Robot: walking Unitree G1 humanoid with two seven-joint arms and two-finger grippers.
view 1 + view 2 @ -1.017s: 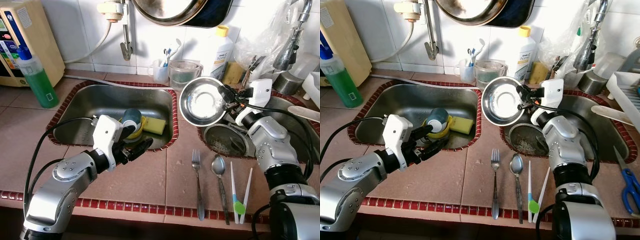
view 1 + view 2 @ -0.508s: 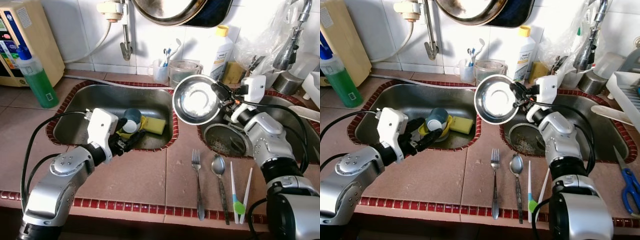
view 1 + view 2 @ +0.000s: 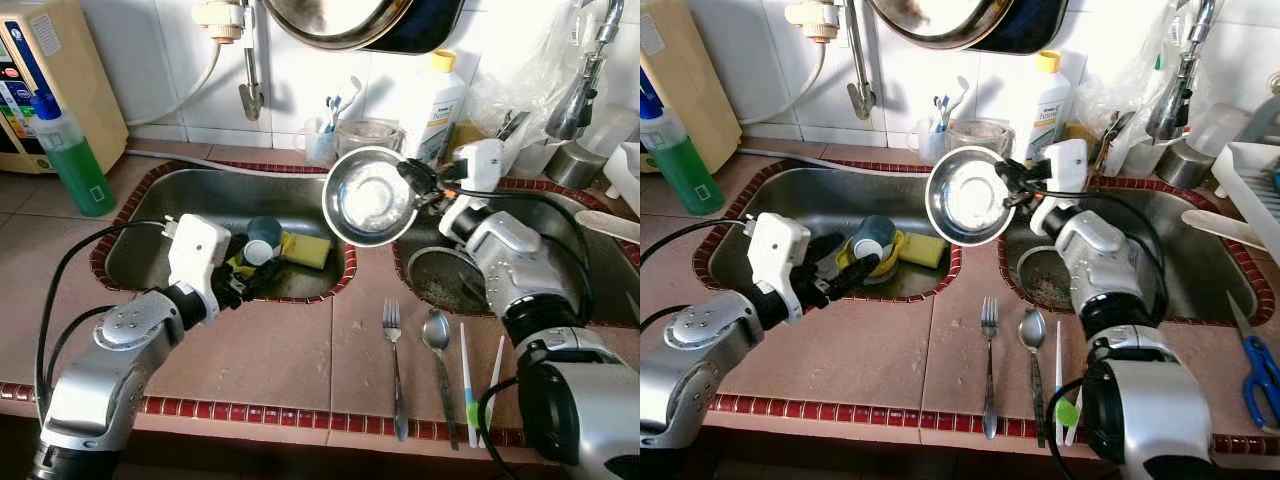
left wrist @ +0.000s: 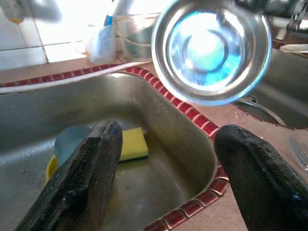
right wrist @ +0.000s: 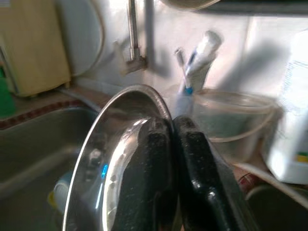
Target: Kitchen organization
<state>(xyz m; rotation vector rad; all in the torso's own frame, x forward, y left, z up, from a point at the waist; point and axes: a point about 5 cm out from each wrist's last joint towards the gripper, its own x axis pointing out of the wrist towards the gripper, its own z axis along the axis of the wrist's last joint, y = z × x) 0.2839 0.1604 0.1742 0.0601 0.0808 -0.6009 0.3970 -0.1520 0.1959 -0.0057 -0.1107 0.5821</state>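
Observation:
A shiny steel bowl [image 3: 370, 197] hangs tilted on edge above the tiled divider between the two sinks, and my right gripper [image 3: 415, 185] is shut on its rim. The right wrist view has both fingers [image 5: 156, 159] pinching that rim. My left gripper [image 3: 250, 285] is open and empty over the left sink [image 3: 150, 205]. In that sink lie a blue cup [image 3: 263, 233] on a yellow dish [image 3: 885, 262] and a yellow sponge [image 3: 312, 250]. In the left wrist view the steel bowl [image 4: 211, 48] is ahead of and above the spread fingers [image 4: 91, 178].
A fork [image 3: 394, 350], a spoon [image 3: 438, 340] and white tongs [image 3: 478, 385] lie on the tiled counter in front. A dirty round pan [image 3: 445, 280] sits in the right sink. A green bottle [image 3: 70, 160] stands far left, a detergent bottle [image 3: 440, 100] at the wall, scissors [image 3: 1255, 365] far right.
My right gripper has carried the steel bowl leftward, from over the right sink to over the divider. My left gripper has moved slightly left and farther in over the left sink.

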